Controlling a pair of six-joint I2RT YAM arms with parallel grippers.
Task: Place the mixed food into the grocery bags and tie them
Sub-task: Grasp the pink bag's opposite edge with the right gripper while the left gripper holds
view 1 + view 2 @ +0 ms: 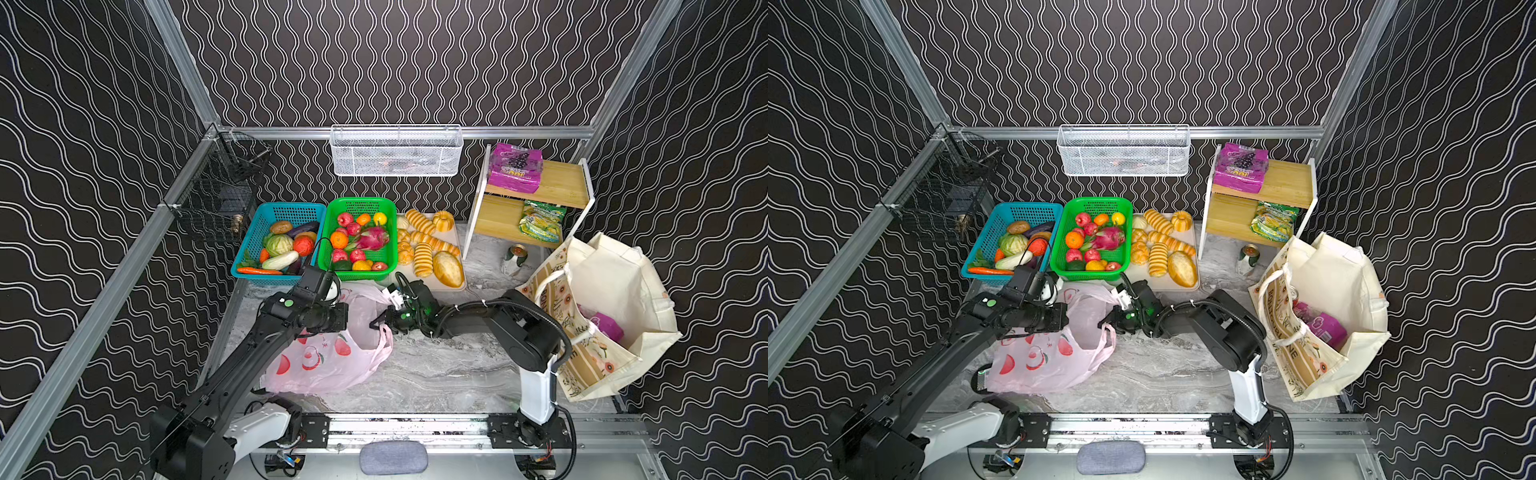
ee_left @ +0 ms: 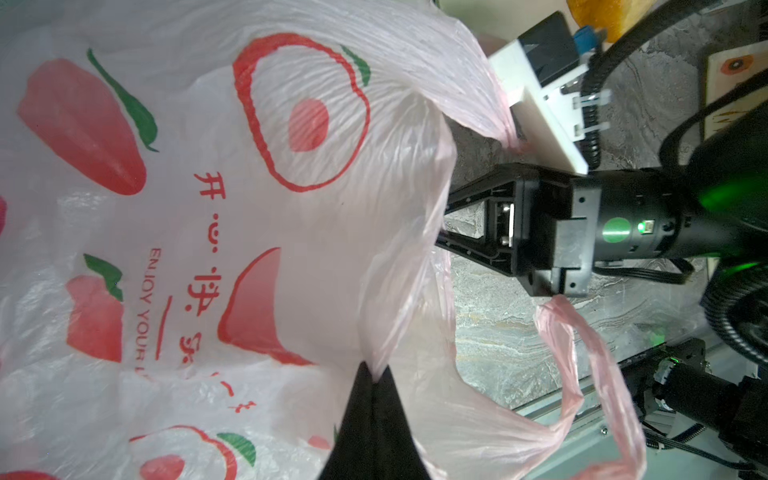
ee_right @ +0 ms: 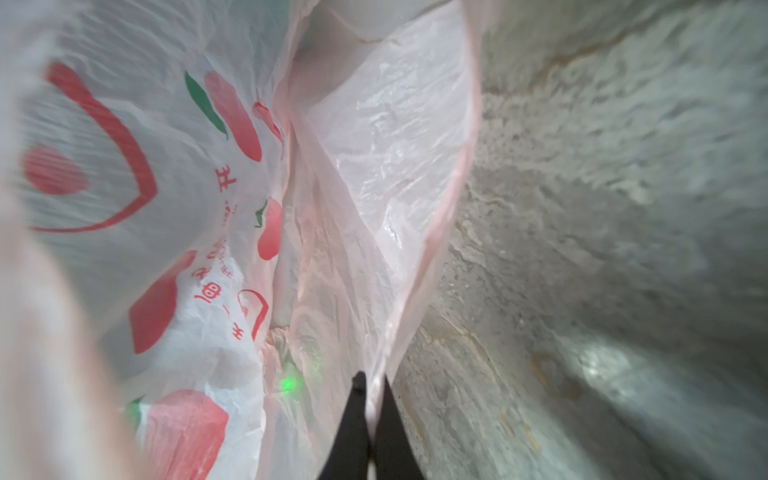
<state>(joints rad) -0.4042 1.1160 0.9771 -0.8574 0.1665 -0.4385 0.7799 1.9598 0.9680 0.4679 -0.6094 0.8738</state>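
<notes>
Clamped together with the left tool (image 2: 376, 376) on the mouth edge of the pink plastic bag (image 2: 187, 249); likewise with the right tool (image 3: 373, 384) on the facing edge. Lying on the counter (image 1: 436, 365) before the green basket (image 1: 360, 200). Printed in red: "ENJOY YOUR", 开心, 快乐.

Bare front tabletop (image 1: 436, 374) lies open between the pink plastic bag (image 1: 324, 365) and the cream tote (image 1: 615, 299).

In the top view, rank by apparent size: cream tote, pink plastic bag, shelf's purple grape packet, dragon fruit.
Largest to smallest:
cream tote
pink plastic bag, partly hidden
purple grape packet
dragon fruit
</notes>
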